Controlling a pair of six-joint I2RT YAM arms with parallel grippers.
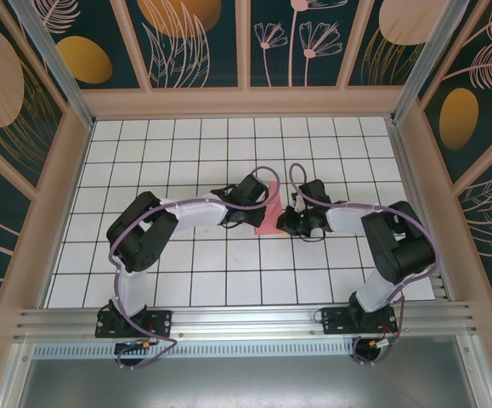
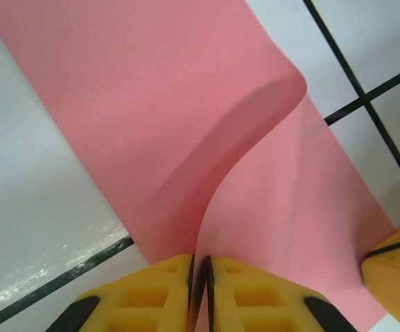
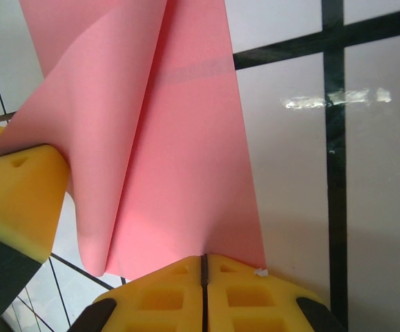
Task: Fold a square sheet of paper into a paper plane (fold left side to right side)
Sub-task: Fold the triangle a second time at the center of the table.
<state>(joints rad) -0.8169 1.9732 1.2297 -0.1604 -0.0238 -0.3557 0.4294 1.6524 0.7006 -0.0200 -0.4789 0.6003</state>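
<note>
Gridded white tabletop (image 1: 186,280), dead centre: pink sheet (image 1: 267,223) down as a strip, long axis near-to-far, slightly slanted. Curled-up flap pinched in left hand (image 2: 200,266); strip's edge pinched in right hand (image 3: 204,261), fingers pressed tight.

The square sheet of paper (image 1: 267,224) lies on the table (image 1: 186,280) at mid-frame in the top view, between the left gripper (image 1: 259,204) at its upper left and the right gripper (image 1: 289,221) at its right. In each wrist view its edge sits between that gripper's fingertips at bottom centre, with one flap curling up over the layer beneath.
</note>
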